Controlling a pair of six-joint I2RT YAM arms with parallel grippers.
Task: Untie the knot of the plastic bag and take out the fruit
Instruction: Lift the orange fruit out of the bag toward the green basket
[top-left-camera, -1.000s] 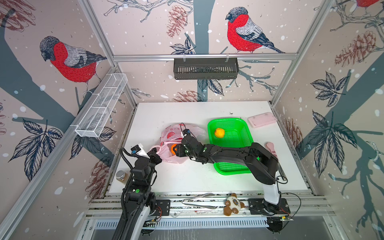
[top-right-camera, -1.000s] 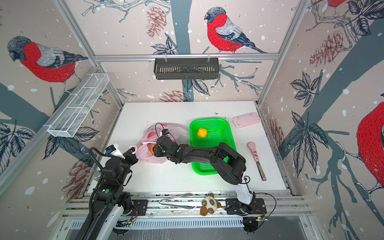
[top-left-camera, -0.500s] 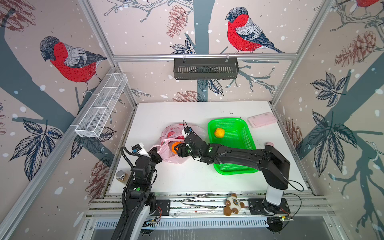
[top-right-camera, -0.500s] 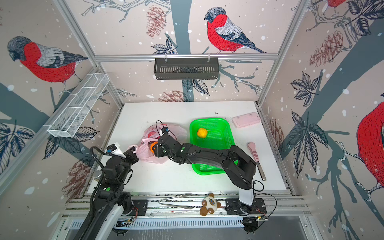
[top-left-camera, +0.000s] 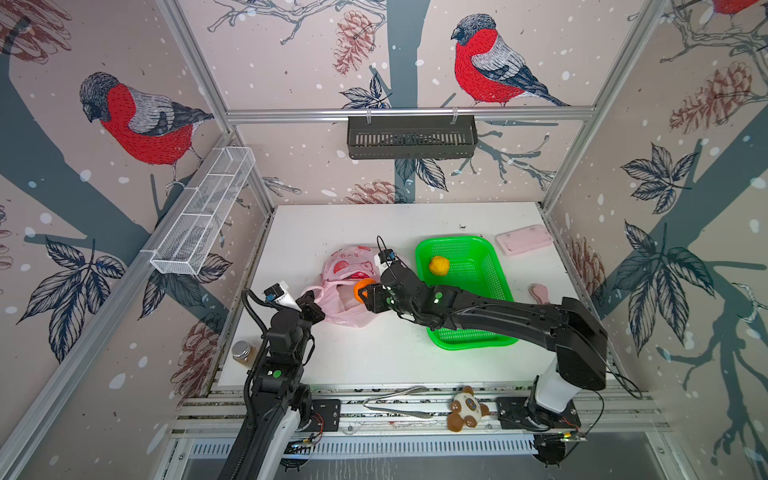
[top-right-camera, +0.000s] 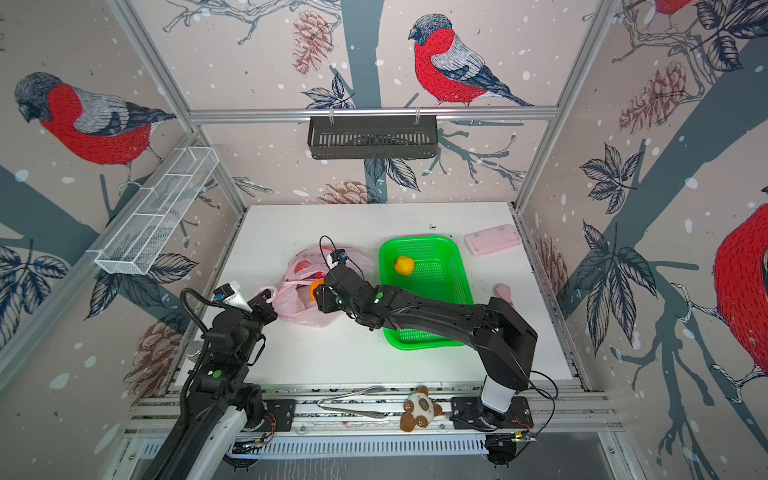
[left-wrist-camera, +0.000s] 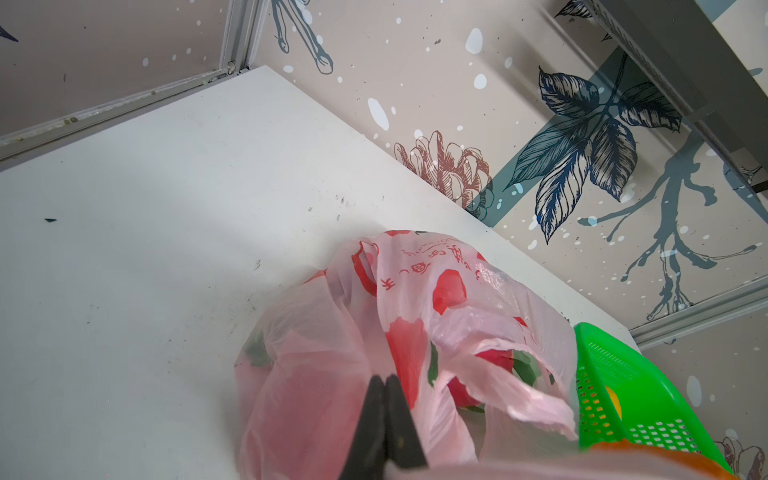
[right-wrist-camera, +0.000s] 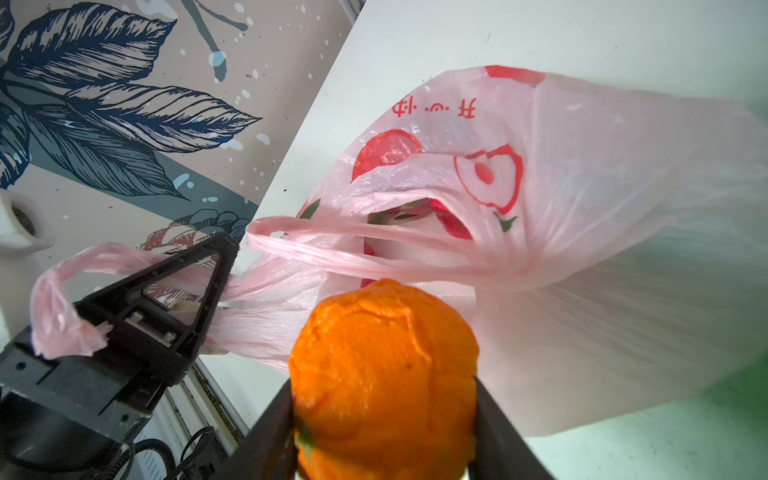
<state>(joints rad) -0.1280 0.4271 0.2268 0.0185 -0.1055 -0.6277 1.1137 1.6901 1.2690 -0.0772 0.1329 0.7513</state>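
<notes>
The pink plastic bag (top-left-camera: 347, 305) (top-right-camera: 297, 305) (left-wrist-camera: 415, 324) (right-wrist-camera: 582, 199) lies on the white table left of the middle, its mouth agape. My left gripper (top-left-camera: 309, 300) (top-right-camera: 266, 297) (left-wrist-camera: 384, 379) (right-wrist-camera: 220, 245) is shut on one handle strip at the bag's near left. My right gripper (top-left-camera: 365, 293) (top-right-camera: 318, 291) (right-wrist-camera: 381, 380) is shut on an orange fruit (top-left-camera: 362, 286) (top-right-camera: 316, 286) (right-wrist-camera: 382, 332), just outside the bag's mouth. Red fruit with green scales (left-wrist-camera: 494, 361) (right-wrist-camera: 415, 208) shows inside the bag. A yellow fruit (top-left-camera: 439, 265) (top-right-camera: 404, 265) lies in the green basket (top-left-camera: 453, 239) (top-right-camera: 415, 240). The knot is out of view; the held handle strip is pulled taut.
A flat pink case (top-left-camera: 523, 240) lies at the back right, and a pink-handled tool (top-left-camera: 540, 293) right of the basket. A small jar (top-left-camera: 242, 351) stands just inside the table's left edge. Tongs (top-left-camera: 395, 407) and a plush toy (top-left-camera: 465, 409) rest on the front rail.
My right gripper has drawn the orange fruit to the right, out from the bag's mouth, and that arm's elbow has swung right. The left gripper has held still.
</notes>
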